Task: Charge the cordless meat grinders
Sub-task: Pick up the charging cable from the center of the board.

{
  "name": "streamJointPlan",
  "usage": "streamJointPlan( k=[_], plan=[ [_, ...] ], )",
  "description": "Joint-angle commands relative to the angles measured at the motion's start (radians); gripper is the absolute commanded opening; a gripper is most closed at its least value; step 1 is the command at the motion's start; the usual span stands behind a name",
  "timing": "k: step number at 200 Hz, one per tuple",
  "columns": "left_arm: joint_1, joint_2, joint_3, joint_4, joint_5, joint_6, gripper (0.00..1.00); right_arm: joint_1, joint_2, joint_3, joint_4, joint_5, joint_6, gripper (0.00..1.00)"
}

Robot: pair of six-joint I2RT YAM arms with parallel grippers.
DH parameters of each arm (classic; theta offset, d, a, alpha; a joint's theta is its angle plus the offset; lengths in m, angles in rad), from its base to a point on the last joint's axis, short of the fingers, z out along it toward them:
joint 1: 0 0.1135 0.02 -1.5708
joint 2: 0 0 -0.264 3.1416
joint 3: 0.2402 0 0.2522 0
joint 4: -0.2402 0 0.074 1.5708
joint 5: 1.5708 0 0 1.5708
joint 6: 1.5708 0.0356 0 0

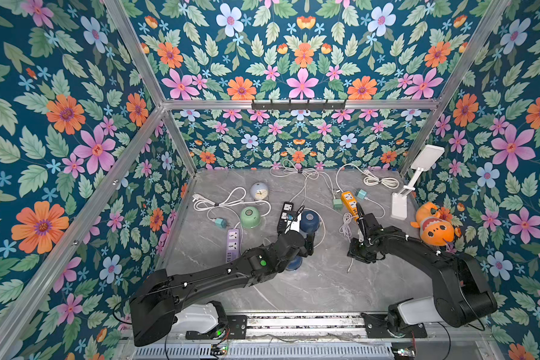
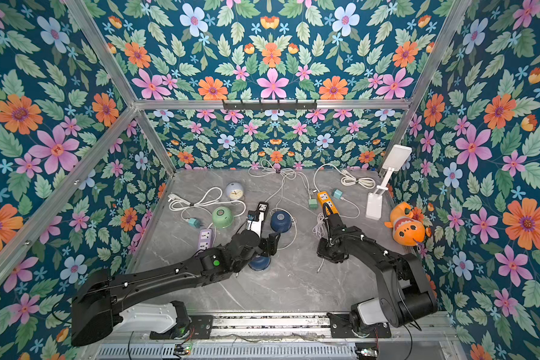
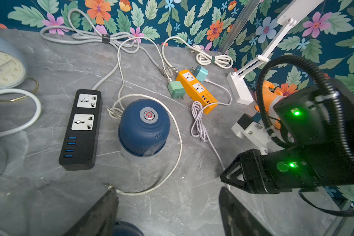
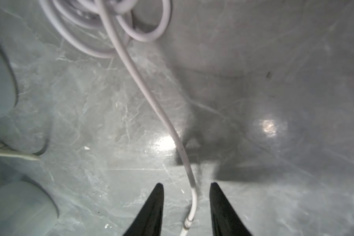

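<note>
Three cordless meat grinders show in both top views. The mint green one [image 1: 250, 217] stands at the left. One navy grinder [image 1: 309, 219] [image 3: 144, 126] stands mid-table, ringed by a loose white cable [image 3: 178, 143]. The other navy grinder [image 1: 293, 264] [image 3: 127, 228] sits under my left gripper [image 3: 168, 190] [image 1: 307, 246], whose jaws are open wide and hold nothing. The cable's plug end [image 3: 110, 186] lies at one left fingertip. My right gripper [image 4: 186, 184] [image 1: 360, 252] is open, low over the table. A pale charging cable [image 4: 168, 122] runs between its fingers untouched, connector [image 4: 189, 221] included.
A black power strip [image 3: 80, 128], an orange strip [image 1: 349, 201] and a purple strip [image 1: 233, 244] lie among tangled white cords. Small green and teal adapters [image 3: 176, 90] sit by the orange strip. A pale blue clock [image 1: 259, 190], white lamp [image 1: 399, 204] and orange plush [image 1: 434, 226] stand around.
</note>
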State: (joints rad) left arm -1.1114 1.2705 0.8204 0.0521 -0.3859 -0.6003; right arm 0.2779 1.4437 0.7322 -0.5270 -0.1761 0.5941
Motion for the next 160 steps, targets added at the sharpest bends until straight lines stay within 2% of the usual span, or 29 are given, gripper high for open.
streamJointPlan(
  k=[1,41,53,77,92,123,160],
  plan=[
    [0.004,-0.007,0.017,0.012,-0.027,0.009,0.90,-0.001,0.022,0.006,0.029,-0.014,-0.002,0.37],
    [0.004,0.006,0.024,0.034,0.043,0.042,0.86,0.000,0.040,0.014,0.031,-0.005,0.006,0.34],
    [0.005,0.011,0.024,0.044,0.054,0.059,0.80,0.000,0.049,0.016,0.031,-0.003,0.006,0.32],
    [0.008,0.014,0.016,0.063,0.039,0.073,0.70,0.001,0.063,0.021,0.036,-0.008,0.012,0.21],
    [0.008,0.001,-0.005,0.103,0.025,0.087,0.68,0.000,0.058,0.025,0.035,-0.008,0.016,0.16],
    [0.008,-0.020,-0.046,0.200,0.028,0.174,0.65,0.001,-0.013,0.056,-0.014,-0.025,0.019,0.00],
    [0.008,-0.035,-0.056,0.289,0.047,0.326,0.64,0.001,-0.121,0.153,-0.123,-0.075,0.009,0.00]
  ],
)
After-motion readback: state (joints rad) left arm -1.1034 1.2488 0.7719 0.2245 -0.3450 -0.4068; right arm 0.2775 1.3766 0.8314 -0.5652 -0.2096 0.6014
